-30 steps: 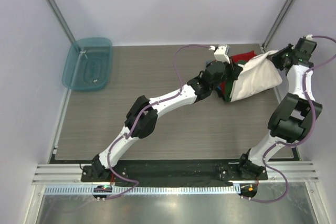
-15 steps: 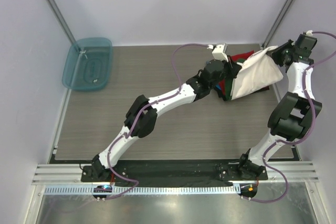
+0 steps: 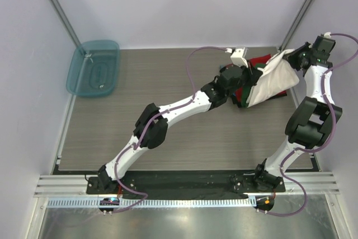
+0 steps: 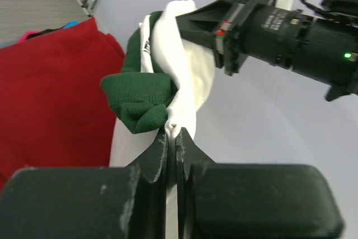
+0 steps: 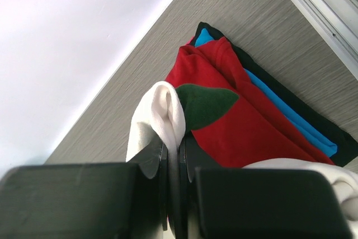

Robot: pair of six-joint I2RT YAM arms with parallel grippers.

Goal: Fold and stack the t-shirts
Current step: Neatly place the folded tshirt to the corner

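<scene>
Both claws are locked on the white t-shirt [image 3: 273,83]! The left claw [image 4: 172,134] pinches an edge beside the green sleeve [image 4: 137,96], and the right claw [image 5: 174,145] is pressed onto a white fold. The shirt hangs over the folded red shirt [image 5: 240,124], blue shirt [image 5: 291,115] and dark shirt [image 5: 344,138], stacked at the far right of the surface [image 3: 168,88].

Tub [image 3: 93,67] at the table's [image 3: 140,82] far-left corner; stack of folded t-shirts [image 3: 258,61] far right, loose t-shirt [image 3: 271,79] over it.
</scene>
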